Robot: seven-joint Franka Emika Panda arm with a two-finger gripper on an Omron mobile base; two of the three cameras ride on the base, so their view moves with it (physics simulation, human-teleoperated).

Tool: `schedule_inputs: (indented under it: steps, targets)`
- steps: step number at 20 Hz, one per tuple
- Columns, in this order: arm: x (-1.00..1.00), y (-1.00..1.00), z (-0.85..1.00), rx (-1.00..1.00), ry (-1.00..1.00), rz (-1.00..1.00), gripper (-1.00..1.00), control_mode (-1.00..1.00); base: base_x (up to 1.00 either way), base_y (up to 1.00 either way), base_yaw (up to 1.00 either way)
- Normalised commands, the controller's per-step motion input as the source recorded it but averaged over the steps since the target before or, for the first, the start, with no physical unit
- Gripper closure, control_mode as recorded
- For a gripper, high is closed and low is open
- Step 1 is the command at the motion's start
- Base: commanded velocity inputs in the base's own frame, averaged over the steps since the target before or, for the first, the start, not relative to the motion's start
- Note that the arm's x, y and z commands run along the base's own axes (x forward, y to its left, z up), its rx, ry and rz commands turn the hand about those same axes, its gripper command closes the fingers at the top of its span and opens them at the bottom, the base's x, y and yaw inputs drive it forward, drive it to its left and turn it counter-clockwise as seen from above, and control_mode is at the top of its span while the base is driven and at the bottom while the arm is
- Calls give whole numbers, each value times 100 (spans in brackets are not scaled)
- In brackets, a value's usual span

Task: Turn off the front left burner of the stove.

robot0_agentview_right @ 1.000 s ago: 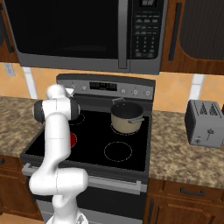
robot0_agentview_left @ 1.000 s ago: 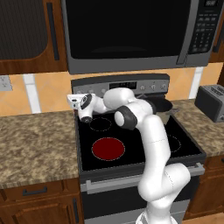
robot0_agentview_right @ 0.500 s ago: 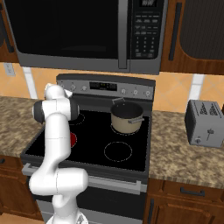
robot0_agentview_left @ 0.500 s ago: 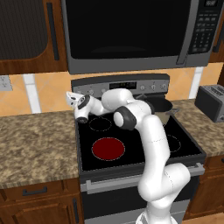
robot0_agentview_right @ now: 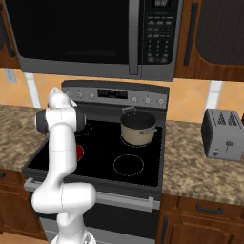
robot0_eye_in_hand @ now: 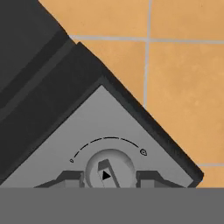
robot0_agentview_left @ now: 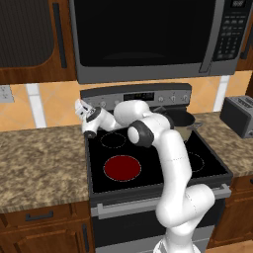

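Deep red is shown by the front left burner [robot0_agentview_left: 122, 167], well below the jaws [robot0_eye_in_hand: 109, 178], which are spread around a knob [robot0_eye_in_hand: 109, 169] near the stove [robot0_agentview_left: 158, 163] panel's corner edge.

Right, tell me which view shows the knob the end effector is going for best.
The hand view: the knob sits close up on the stove's grey back panel, between the end effector fingertips, pointer and dial arc readable. In the left base view the end effector covers that panel corner. In the right base view the arm hides it.
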Motion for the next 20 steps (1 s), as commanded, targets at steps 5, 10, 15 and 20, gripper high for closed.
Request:
schedule_inputs:
  steps: [5,10,15,20]
  targets:
    - [7,-4,10,25,0,0,100,-100,0,0,0]
    - [1,-19,2,23,-2,0,100,-100,0,0,0]
    - [0,-21,6,26,-10,-1,100,-100,0,0,0]
    - [1,-10,9,29,-3,-3,100,-100,0,0,0]
